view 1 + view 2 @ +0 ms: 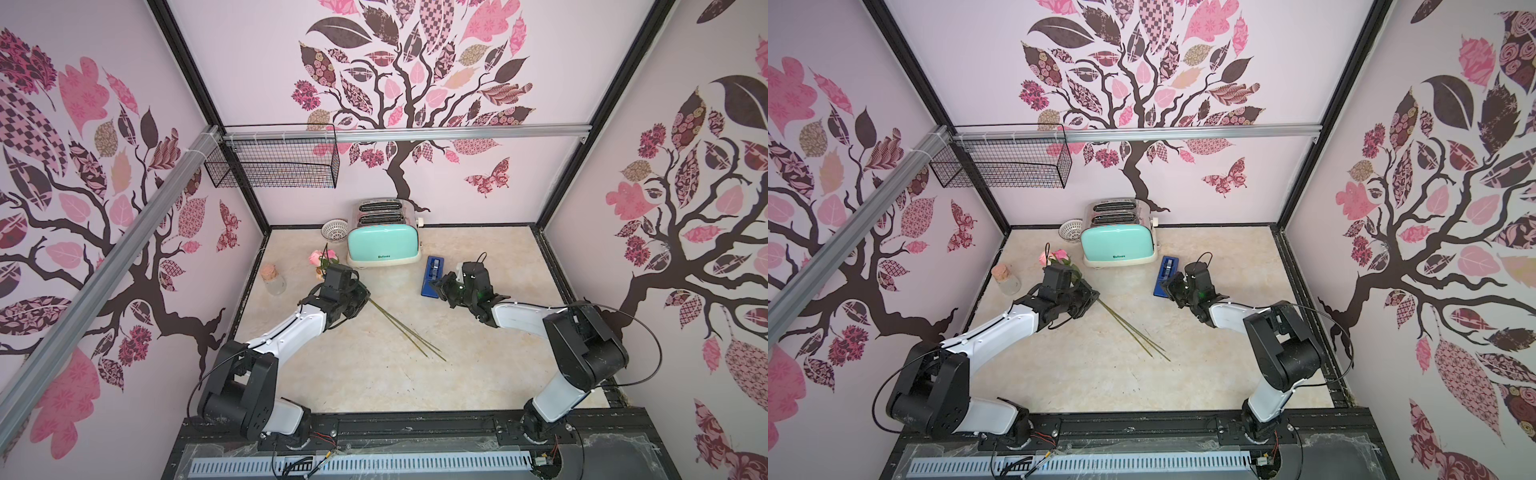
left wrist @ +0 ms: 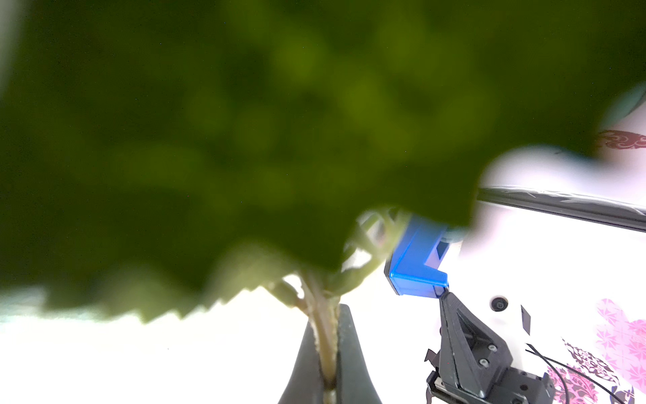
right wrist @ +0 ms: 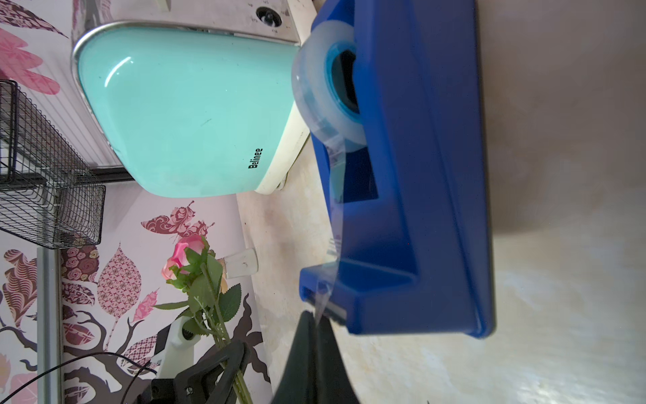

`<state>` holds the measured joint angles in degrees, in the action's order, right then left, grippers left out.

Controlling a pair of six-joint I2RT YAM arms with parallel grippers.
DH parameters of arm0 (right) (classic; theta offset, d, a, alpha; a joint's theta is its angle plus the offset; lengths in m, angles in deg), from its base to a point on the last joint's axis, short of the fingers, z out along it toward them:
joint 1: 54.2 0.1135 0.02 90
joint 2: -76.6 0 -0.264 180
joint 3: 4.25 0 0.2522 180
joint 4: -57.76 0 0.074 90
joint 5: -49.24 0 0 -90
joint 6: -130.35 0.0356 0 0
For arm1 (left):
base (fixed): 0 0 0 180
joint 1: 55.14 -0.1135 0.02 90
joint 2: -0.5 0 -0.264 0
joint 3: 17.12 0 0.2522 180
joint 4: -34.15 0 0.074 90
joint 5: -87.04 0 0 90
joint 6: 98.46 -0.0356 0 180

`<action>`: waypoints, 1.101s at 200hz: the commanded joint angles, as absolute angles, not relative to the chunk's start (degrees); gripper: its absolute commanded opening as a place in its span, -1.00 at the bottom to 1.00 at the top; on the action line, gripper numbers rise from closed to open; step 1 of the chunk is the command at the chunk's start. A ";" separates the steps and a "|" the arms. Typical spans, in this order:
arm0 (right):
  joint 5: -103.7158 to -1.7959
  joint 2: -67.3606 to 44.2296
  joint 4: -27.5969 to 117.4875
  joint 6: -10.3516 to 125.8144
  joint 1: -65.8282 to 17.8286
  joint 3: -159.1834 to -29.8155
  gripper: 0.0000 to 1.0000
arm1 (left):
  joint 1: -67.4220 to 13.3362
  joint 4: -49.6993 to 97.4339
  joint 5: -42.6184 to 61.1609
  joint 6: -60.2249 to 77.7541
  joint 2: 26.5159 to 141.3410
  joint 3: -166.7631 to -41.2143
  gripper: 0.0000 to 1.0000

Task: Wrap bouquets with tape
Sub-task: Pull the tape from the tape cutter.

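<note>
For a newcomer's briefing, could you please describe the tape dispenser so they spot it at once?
Find the mint toaster at the back wall. Right of it lies the tape dispenser. It alone is flat, blue and rectangular, holding a clear roll.

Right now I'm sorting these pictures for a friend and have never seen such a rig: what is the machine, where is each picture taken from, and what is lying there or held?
Two white-and-black robot arms stand at the near edge of a table. Each ends in a two-fingered gripper. Two pictures look down from overhead and are nearly alike. The other two come from a camera on each wrist.

On the table are a mint toaster, a blue tape dispenser, a corked glass jar and a small white basket.

The left gripper is shut on the stems of the bouquet of pink roses. The right gripper pinches the loose end of the tape at the dispenser's cutter.
</note>
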<state>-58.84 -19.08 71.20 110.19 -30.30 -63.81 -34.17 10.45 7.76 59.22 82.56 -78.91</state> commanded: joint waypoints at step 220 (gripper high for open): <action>-64.89 -16.46 60.43 100.88 -30.61 -73.65 -1.00 | -30.97 13.96 2.92 70.46 93.68 -89.15 -1.00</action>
